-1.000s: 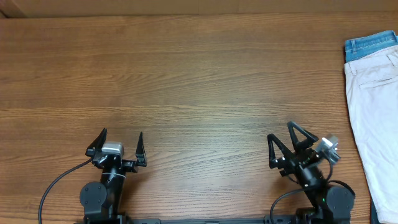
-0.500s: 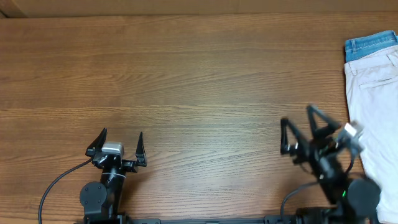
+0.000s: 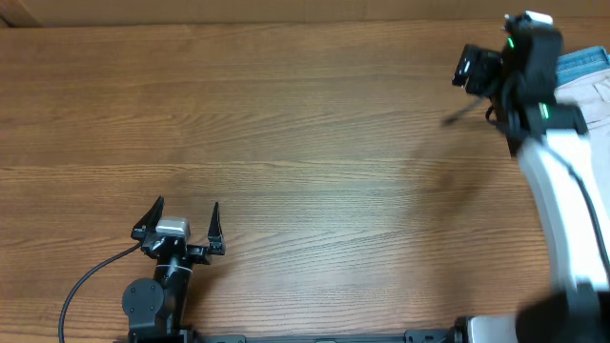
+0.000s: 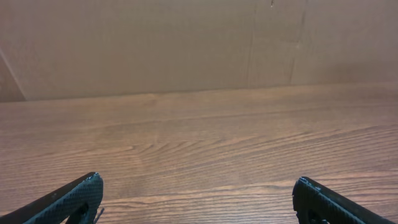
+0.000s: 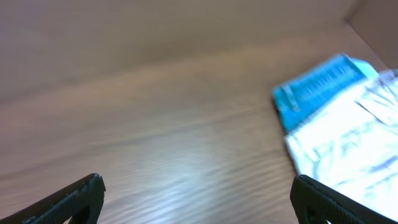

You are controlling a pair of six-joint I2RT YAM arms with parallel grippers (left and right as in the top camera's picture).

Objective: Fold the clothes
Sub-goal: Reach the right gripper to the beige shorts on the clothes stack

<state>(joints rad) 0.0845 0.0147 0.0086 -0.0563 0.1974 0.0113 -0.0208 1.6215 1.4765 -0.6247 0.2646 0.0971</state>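
The right gripper (image 5: 196, 190) has its two dark fingers spread wide, one at each lower corner of its wrist view, with nothing between them but bare wood. It touches and holds nothing. Ahead of it and off to its right lie the shorts (image 5: 348, 143), a pale off-white cloth with soft creases, flat on the table (image 5: 155, 124). The whole wrist view is blurred, so seams are hard to read there. Touching the far end of the shorts is a strip of blue denim jeans (image 5: 317, 87) with a lighter waistband edge; whether it runs under the shorts cannot be told. From overhead the right arm reaches to the far right of the table, its blurred head just beside the same shorts (image 3: 599, 93) and jeans (image 3: 586, 62).

The left gripper (image 3: 186, 214) is also spread, its pointed black fingertips well apart and empty. It sits low, near its base, well apart from the clothes. In front of it runs smooth brown wood with long grain lines (image 4: 199, 137), ending at a plain cardboard wall (image 4: 155, 43). A black cable (image 3: 81, 286) curves away from the left arm's base.
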